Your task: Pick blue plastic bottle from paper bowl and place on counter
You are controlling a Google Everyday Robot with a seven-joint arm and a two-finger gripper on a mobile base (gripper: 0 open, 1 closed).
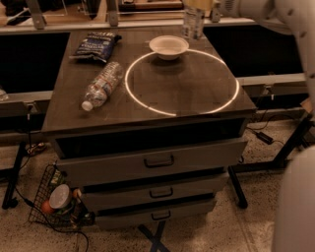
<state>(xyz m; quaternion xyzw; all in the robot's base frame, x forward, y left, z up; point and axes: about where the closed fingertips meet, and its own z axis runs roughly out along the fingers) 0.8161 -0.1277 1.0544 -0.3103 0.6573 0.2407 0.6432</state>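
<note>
- At top edge, right of centre: jaws clamped on bottle (pixel 193 23) cap end, bottle upright.
- Bottle clear of bowl (pixel 169 47), just right of it, at worktop (pixel 197 88) far edge.
- Ribbed bottle (pixel 102 84) lies left, outside the ring.

One camera, raised before the counter (pixel 187 83), tilted down, mid-range; gripper (pixel 198 4) at top edge, counter below its jaws.

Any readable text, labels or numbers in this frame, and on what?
No text can be read.
Print on the dark snack bag: blurred.
Label of the ribbed bottle: blurred.
Label of the blue plastic bottle, held by the gripper at the top edge: blurred.
</note>
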